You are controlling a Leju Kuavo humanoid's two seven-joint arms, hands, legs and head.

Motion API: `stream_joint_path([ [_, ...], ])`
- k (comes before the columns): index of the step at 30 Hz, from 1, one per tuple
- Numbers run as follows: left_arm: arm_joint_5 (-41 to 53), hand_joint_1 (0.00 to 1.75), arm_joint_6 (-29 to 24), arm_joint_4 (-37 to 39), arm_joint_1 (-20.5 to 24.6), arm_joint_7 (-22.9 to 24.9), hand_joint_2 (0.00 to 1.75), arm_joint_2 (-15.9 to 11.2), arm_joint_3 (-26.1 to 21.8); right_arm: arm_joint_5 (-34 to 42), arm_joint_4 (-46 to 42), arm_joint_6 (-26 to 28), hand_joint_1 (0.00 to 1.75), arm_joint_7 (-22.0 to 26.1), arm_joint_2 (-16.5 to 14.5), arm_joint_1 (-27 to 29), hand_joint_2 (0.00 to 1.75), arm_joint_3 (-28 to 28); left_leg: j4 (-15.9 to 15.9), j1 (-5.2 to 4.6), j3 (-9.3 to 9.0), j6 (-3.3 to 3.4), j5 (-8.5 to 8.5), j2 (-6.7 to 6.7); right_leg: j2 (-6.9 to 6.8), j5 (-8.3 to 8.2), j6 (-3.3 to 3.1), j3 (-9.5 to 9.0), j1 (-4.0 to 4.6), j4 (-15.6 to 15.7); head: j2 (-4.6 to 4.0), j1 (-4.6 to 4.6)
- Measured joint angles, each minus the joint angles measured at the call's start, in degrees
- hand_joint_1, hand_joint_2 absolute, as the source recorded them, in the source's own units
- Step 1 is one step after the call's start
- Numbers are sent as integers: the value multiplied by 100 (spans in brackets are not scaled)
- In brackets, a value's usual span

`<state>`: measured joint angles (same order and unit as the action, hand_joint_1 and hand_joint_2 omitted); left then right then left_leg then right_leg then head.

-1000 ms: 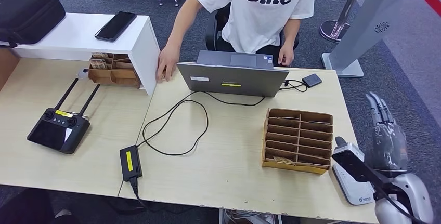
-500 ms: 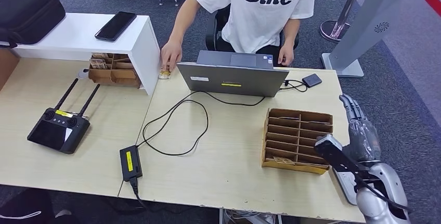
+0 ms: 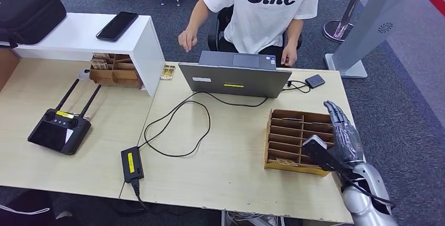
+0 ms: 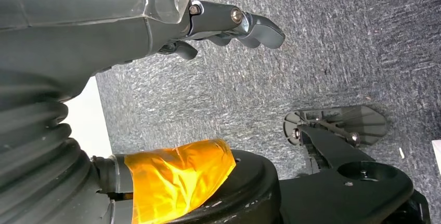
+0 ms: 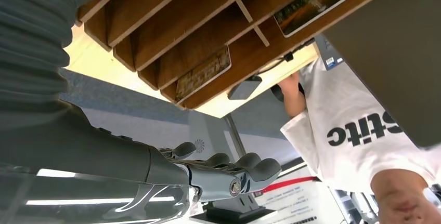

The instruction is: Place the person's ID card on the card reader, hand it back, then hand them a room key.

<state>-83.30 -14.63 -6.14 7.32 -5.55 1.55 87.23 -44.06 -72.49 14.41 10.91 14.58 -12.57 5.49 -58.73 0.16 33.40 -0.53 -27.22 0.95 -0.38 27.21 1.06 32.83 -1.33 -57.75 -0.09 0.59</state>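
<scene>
The head view shows the ID card [image 3: 167, 72] lying flat at upper centre-left beside the white shelf [image 3: 134, 40], long axis running up-frame. The right wrist view shows cards inside the wooden organizer [image 5: 208, 37]. The right hand [image 3: 343, 131] is released, fingers straight; the left hand [image 4: 229, 24] grasps nothing, fingers loosely curved.

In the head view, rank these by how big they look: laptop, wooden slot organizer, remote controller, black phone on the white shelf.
Largest to smallest:
1. laptop
2. wooden slot organizer
3. remote controller, antennas included; close to the organizer, so that order is unsure
4. black phone
</scene>
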Motion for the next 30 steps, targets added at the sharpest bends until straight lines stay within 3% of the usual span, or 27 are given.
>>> stream_joint_path([
  [17,89,0,53,-1,5,0,175,-25,10,-332,815,314,0,-173,27,-694,175,-20,0,-1,-1,-1,3,-2,2,-2,-1,1,0,0,0,0],
  [30,87,0,61,-1,5,4,175,-27,20,-318,863,320,0,-173,48,-808,175,-78,0,-1,-1,-1,3,-2,2,-2,-1,2,0,0,0,0],
])
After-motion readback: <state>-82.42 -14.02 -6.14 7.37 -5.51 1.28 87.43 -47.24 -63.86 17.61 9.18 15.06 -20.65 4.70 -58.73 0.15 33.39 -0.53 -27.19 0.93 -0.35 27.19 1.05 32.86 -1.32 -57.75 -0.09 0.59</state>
